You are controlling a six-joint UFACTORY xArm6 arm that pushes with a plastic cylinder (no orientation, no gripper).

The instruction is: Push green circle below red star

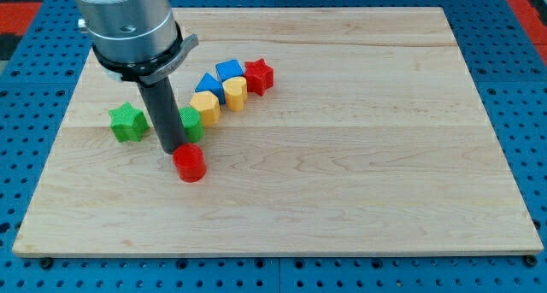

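The green circle [191, 124] sits left of centre, half hidden behind my rod. My tip [172, 149] rests on the board at the circle's lower left, touching or nearly touching it. The red star [259, 74] lies up and to the right, at the right end of a row of blocks. A red round block [189, 162] sits just below and right of my tip.
A green star [128, 122] lies left of the rod. Between the green circle and the red star run two yellow blocks [205, 107] [234, 92], a blue triangle [208, 83] and a blue block [228, 69]. The wooden board [359, 156] lies on a blue pegboard.
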